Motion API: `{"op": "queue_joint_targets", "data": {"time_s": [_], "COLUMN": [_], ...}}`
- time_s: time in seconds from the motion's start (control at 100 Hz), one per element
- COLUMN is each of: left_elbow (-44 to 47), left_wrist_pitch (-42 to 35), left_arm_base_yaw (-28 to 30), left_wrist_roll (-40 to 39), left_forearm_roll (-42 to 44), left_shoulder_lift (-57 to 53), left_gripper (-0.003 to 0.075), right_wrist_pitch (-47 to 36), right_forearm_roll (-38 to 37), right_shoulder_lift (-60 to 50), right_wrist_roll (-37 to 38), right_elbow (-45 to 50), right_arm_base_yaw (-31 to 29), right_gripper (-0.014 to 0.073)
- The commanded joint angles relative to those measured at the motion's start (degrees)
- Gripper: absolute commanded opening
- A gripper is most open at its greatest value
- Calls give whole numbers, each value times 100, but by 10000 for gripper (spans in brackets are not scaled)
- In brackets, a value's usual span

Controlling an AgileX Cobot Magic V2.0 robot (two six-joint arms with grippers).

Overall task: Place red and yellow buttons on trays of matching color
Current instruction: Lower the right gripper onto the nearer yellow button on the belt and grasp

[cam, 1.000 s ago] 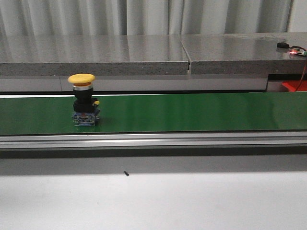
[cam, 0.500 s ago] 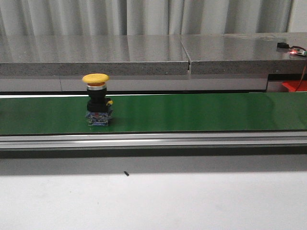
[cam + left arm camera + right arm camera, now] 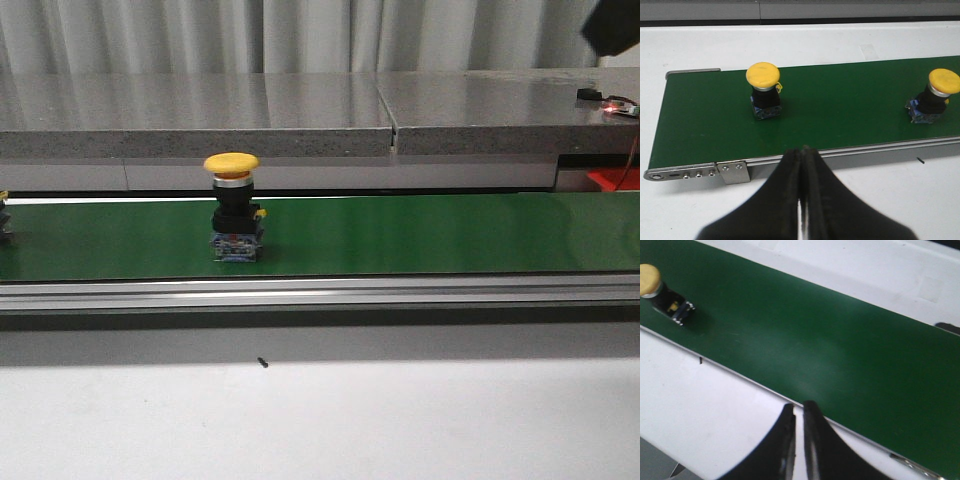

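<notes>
A yellow button stands upright on the green belt, left of centre; it also shows as the button in the left wrist view and the button in the right wrist view. A second yellow button stands near the belt's left end, and only its edge shows in the front view. My left gripper is shut and empty above the white table, just in front of the belt's rail. My right gripper is slightly open and empty over the belt's near edge, well right of the button. No red button or trays are in view.
A grey stone ledge runs behind the belt. An aluminium rail borders the belt's near side. A small black speck lies on the white table. A red corner of something shows at the far right. A dark shape is at the top right.
The yellow button has ridden the belt to the right. A second button's edge has come in at the far left. A dark shape has appeared at the top right.
</notes>
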Motion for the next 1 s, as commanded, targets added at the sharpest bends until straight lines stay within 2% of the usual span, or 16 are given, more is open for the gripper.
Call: {"op": "queue_joint_targets", "data": {"time_s": [0.0, 0.08, 0.16, 0.31, 0.56, 0.86, 0.93, 0.99], "left_elbow": [-154, -154, -154, -154, -154, -154, -154, -154], "left_wrist_pitch": [-337, -337, -337, -337, -337, -337, -337, -337], "left_arm_base_yaw": [-41, -41, -41, -41, -41, -41, -41, -41], "left_wrist_roll": [-5, -5, -5, -5, -5, -5, -5, -5], "left_forearm_roll": [-74, -74, -74, -74, -74, -74, -74, -74], "left_shoulder_lift": [9, 9, 9, 9, 9, 9, 9, 9], "left_gripper": [-20, -20, -20, -20, -20, -20, -20, -20], "right_wrist_pitch": [-40, 84, 220, 510, 543, -256, -469, -663], "right_forearm_roll": [104, 104, 104, 104, 112, 144, 149, 149], "right_shoulder_lift": [314, 668, 991, 1623, 2430, 3086, 3153, 3175], "right_wrist_roll": [-77, -77, -77, -172, -688, -1199, -1200, -1200], "right_elbow": [-521, -821, -1112, -1588, -2126, -2313, -2313, -2313], "right_arm_base_yaw": [262, 560, 799, 1212, 1615, 1635, 1635, 1635], "right_gripper": [297, 477, 554, 549, 549, 547, 521, 465]}}
